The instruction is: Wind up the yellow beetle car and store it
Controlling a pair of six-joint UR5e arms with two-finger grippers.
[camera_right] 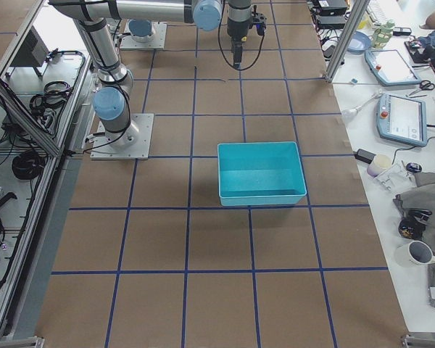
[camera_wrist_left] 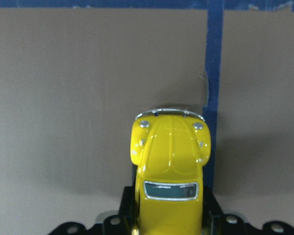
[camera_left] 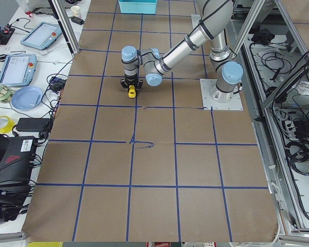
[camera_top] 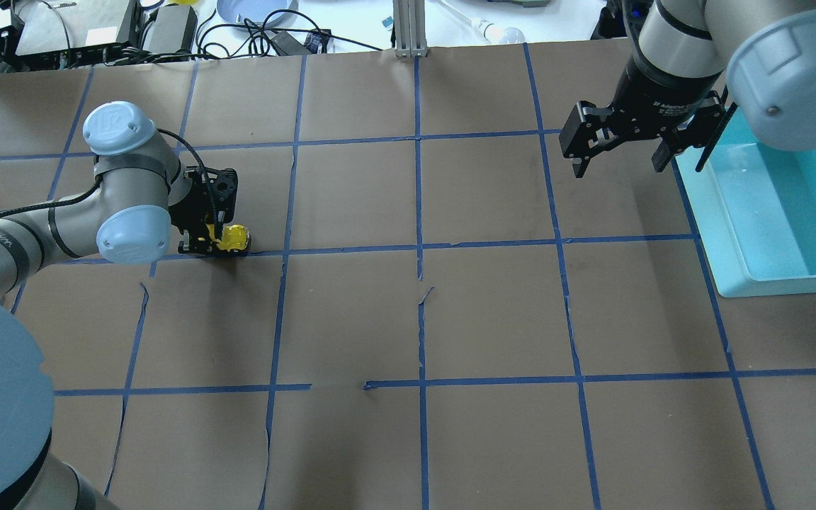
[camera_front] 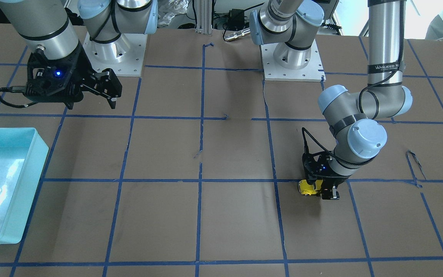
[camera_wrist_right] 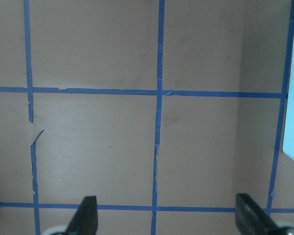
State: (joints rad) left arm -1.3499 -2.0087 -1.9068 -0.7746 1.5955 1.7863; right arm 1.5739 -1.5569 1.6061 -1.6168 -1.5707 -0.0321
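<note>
where the front-facing view looks down, you see the left gripper (camera_front: 318, 191) clamped on the yellow beetle car (camera_front: 306, 188), low at the table on a blue tape line (camera_front: 244, 180). the right gripper (camera_front: 90, 96) hangs spread wide, holding nothing, near the teal bin (camera_front: 41, 154). overhead: car and bin sit well apart, at opposite ends of the table. left wrist: fingers (camera_wrist_left: 127, 208) pinch both flanks of the car's rear, with its nose just beside the tape. right wrist: fingers (camera_wrist_right: 85, 215) far apart, only bare table between them.

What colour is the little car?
The car is bright yellow, clearest in the left wrist-mounted view.
</note>
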